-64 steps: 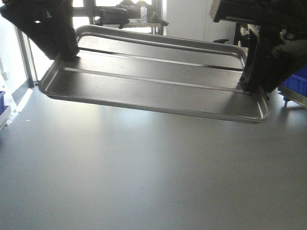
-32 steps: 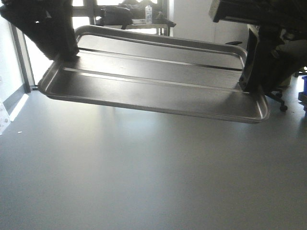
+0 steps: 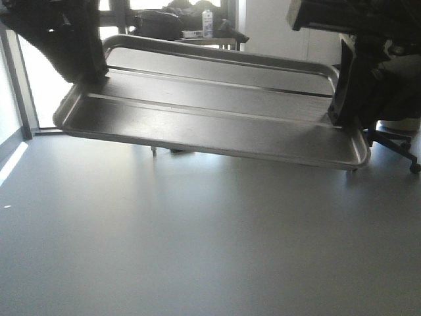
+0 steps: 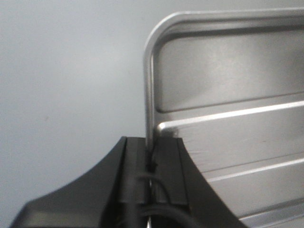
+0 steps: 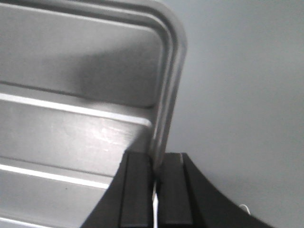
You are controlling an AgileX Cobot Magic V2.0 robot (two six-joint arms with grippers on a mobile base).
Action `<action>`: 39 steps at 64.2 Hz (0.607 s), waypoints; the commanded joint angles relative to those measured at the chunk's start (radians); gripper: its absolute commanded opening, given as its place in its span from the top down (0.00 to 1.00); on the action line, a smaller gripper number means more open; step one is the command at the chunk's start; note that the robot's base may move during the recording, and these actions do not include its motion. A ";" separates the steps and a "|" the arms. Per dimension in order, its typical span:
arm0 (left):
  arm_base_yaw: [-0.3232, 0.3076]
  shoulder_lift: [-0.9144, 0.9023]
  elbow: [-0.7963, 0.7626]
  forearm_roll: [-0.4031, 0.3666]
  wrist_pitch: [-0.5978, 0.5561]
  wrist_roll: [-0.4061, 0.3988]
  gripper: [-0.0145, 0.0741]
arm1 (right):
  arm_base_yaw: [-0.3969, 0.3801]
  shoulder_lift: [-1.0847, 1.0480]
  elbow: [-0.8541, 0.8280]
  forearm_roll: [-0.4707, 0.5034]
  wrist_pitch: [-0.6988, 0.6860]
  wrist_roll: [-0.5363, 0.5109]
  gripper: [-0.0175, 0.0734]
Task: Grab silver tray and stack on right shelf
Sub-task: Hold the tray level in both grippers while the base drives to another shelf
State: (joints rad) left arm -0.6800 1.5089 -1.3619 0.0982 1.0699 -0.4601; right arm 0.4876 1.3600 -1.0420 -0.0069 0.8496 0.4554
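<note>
L claw (image 4: 149, 143), R claw (image 5: 156, 160) pinching tray (image 3: 210, 122).

room behind nearer, chair base (image 3: 393, 146) now in view

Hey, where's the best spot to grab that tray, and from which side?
By the thin raised rim at each short end, one claw coming in from each side. The tray is long and flat, so two end grips should keep it steady, as the left claw and right claw pinch it now.
</note>
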 commanded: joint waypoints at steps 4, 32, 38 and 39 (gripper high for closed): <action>-0.006 -0.043 -0.035 0.008 -0.030 0.008 0.94 | 0.000 -0.034 -0.027 -0.018 -0.038 -0.025 0.75; -0.006 -0.043 -0.035 0.008 -0.030 0.008 0.94 | 0.000 -0.034 -0.027 -0.018 -0.038 -0.025 0.75; -0.006 -0.043 -0.035 0.008 -0.030 0.008 0.94 | 0.000 -0.034 -0.027 -0.018 -0.038 -0.025 0.75; -0.006 -0.043 -0.035 0.008 -0.030 0.008 0.94 | 0.000 -0.034 -0.027 -0.018 -0.038 -0.025 0.75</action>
State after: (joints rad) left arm -0.6800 1.5089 -1.3619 0.0982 1.0699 -0.4601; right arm 0.4876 1.3600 -1.0420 -0.0069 0.8496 0.4554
